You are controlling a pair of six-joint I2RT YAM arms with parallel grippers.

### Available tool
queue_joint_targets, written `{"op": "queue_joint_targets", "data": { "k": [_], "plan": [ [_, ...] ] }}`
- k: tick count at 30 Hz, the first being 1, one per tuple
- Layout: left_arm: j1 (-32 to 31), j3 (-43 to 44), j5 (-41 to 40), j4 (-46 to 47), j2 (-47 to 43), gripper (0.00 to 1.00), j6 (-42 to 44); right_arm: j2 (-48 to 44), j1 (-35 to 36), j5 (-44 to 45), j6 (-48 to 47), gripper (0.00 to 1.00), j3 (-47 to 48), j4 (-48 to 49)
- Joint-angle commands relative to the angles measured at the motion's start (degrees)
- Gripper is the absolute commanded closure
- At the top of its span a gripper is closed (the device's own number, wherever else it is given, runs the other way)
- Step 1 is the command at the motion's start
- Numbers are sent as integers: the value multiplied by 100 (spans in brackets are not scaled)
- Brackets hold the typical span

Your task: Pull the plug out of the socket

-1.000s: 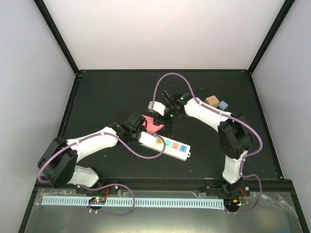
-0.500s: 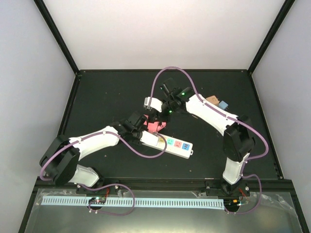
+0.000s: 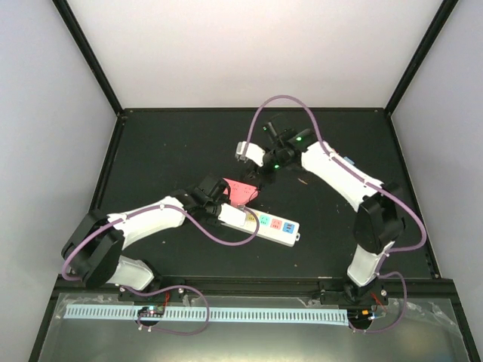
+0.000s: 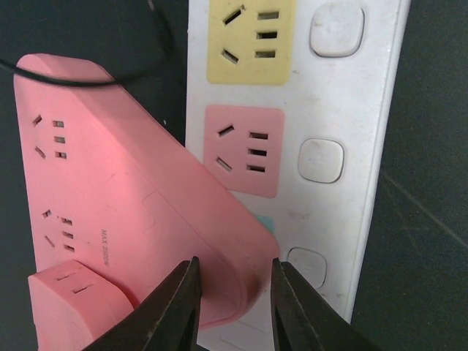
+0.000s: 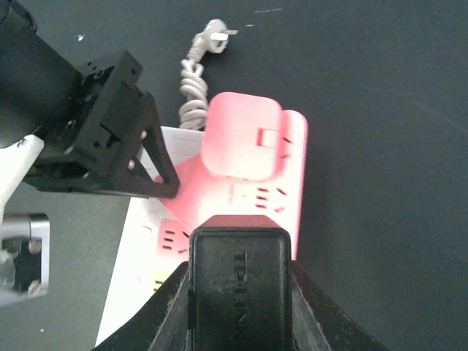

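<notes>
The socket, a long white strip with coloured outlets, lies in front of the arms, also shown in the left wrist view. A pink multi-outlet adapter sits plugged on its left end. My left gripper is closed narrowly around the adapter's corner. My right gripper is shut on a black boxy plug, held just above and behind the pink adapter. Its prongs are hidden.
A coiled white cord with a loose plug end runs from the strip's far end. The left gripper's black body stands close to the left of the black plug. A small blue block peeks from behind the right arm.
My right gripper has lifted and moved back to the right with the black plug, away from the pink adapter. The left gripper, adapter and strip have stayed almost still since half a second ago.
</notes>
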Motion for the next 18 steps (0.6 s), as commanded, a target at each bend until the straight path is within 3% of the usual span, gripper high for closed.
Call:
{"op": "queue_joint_targets", "data": {
  "k": [1,9,18],
  "plan": [
    [8,-610,-7,-1325,480,72,-295,-582,-372,-131,-85,94,217,-259],
    [6,-176,441,-1595,95,55,-487,-1084,-1063,-159,-355,93,210,-735],
    [4,486,1337,-1854,-1151,34,-967,-1599,-2250,37,-1061,92,-209,-1293]
  ]
}}
